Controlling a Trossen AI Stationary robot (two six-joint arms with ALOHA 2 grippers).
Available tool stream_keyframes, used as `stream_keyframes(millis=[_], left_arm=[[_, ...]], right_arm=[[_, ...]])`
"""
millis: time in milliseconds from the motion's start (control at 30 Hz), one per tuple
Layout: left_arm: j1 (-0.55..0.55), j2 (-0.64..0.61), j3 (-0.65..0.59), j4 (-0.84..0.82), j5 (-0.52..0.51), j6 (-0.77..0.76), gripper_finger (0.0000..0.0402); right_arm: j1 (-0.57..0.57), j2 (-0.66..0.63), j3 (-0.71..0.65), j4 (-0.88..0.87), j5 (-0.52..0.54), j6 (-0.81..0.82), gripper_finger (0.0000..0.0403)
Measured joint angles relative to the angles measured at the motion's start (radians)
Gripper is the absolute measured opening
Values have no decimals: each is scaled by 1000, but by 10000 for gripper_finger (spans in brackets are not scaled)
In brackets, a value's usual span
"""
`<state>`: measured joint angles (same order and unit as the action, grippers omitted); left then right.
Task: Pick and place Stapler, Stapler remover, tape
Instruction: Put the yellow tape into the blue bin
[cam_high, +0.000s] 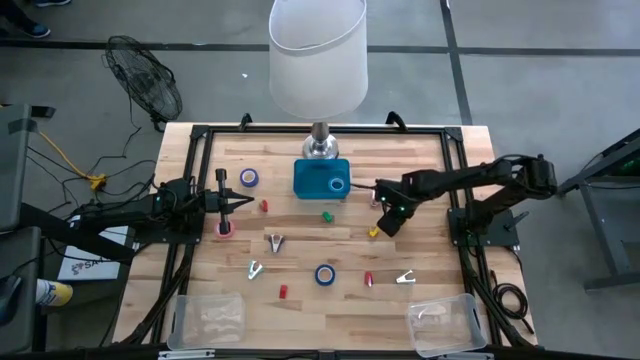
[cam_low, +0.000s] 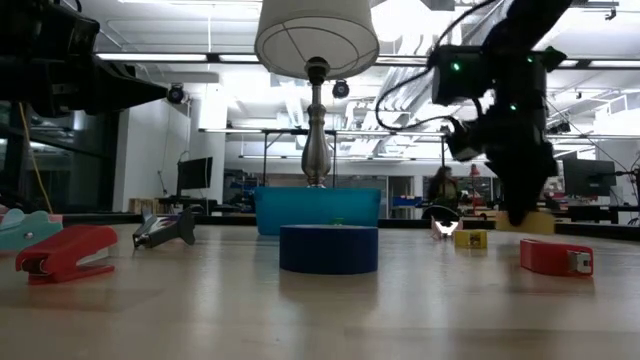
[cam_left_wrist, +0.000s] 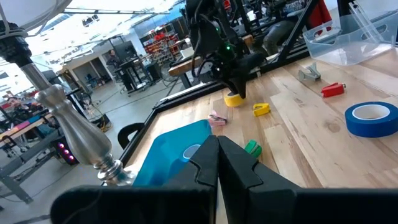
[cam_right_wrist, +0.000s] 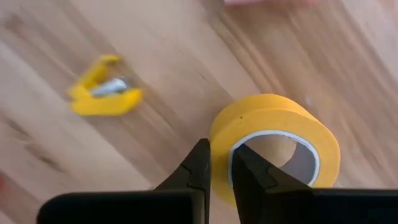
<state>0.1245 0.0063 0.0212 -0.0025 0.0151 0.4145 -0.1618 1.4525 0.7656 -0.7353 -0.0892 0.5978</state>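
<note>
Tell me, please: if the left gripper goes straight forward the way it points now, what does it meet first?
Probably the blue tray by the lamp base: the shut left gripper points over it. Depth is unclear, so it may pass above it.

Lamp (cam_high: 319, 60) at worktop (cam_high: 300, 305) rear centre, tray (cam_high: 321, 178) just before it. Right hand (cam_high: 384, 226) right of tray, pinching a tape roll's (cam_right_wrist: 277, 146) wall; a stapler remover (cam_right_wrist: 104, 94) nearby. Left hand (cam_high: 246, 204) left of tray. Two bins (cam_high: 208, 318) (cam_high: 444, 322) at the front corners.
</note>
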Motion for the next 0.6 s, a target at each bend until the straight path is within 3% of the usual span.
stream_keyframes(millis=[367,600], left_arm=[[0,0,0,0,0,0,1],[0,0,0,0,0,0,1]], right_arm=[[-5,17,234,-46,3,-147,29],[-41,174,455,-124,-17,-349,30]])
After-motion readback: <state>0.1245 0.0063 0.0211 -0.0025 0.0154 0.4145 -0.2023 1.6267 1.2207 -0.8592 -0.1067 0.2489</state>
